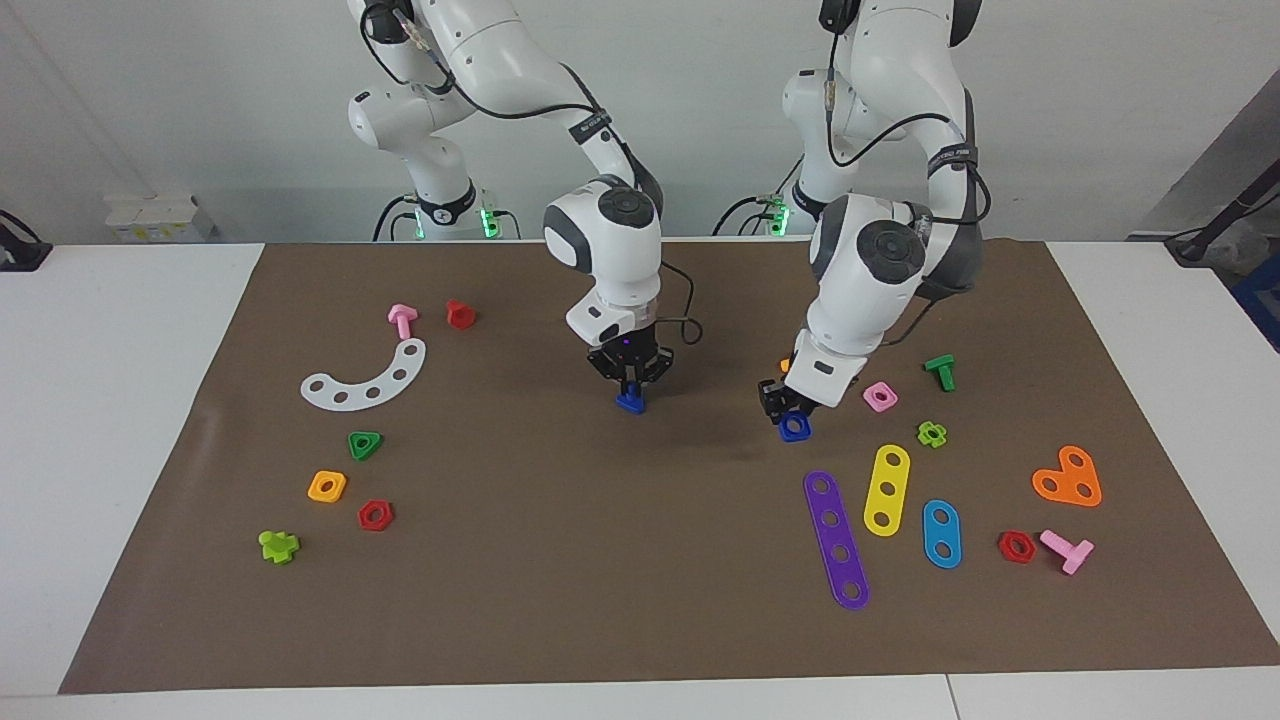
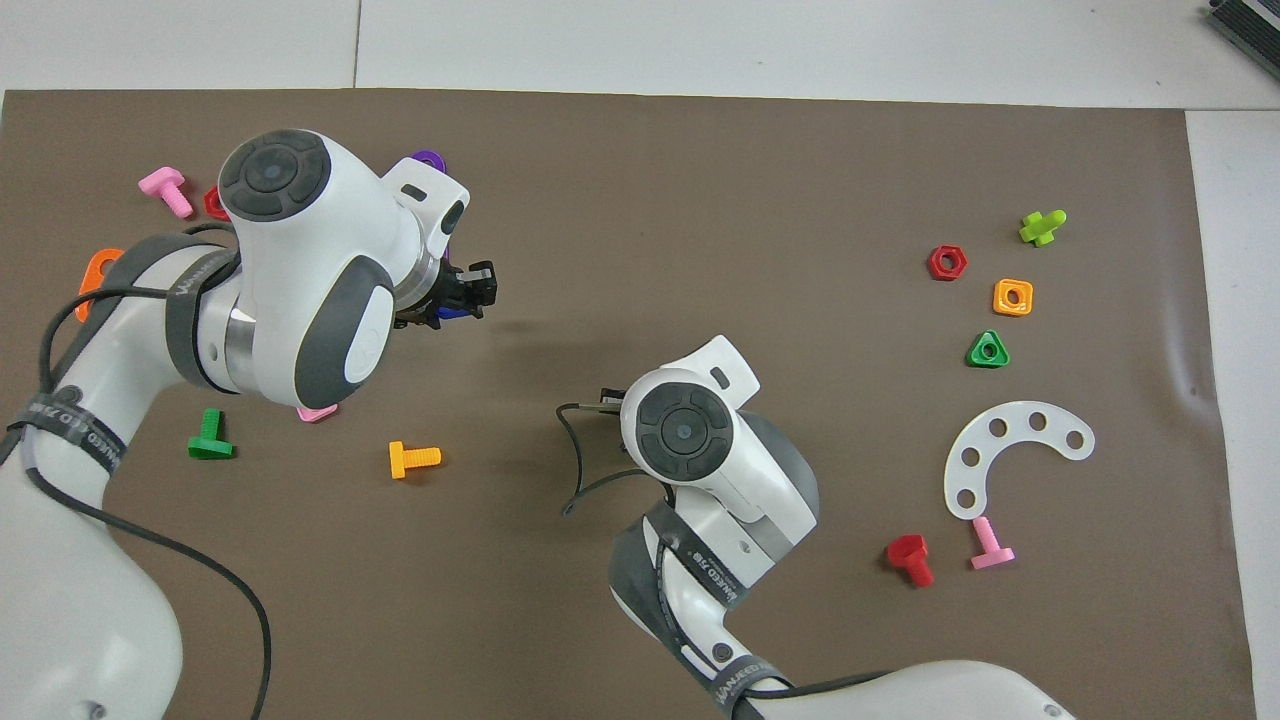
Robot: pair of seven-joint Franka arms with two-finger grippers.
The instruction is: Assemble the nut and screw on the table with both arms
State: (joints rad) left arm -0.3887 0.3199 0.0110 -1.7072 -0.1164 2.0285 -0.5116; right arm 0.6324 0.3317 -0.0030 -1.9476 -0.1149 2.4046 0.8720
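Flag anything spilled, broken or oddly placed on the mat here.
Nothing stands out. The right gripper holds the blue screw and the left gripper the blue nut, both over the mat; the loose toy parts lie scattered, unbroken.

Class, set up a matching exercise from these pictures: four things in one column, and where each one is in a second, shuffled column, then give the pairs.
Things
1. small dark-blue plastic nut
2. dark-blue plastic screw with triangular head
3. pink square plastic nut
4. white curved plastic strip with holes

Places
A. on the brown mat, beside the pink bolt
B. held in the right gripper
C. on the mat, beside the green bolt
D. held in the left gripper

Pairs: 1-D, 2-B, 3-C, 4-A
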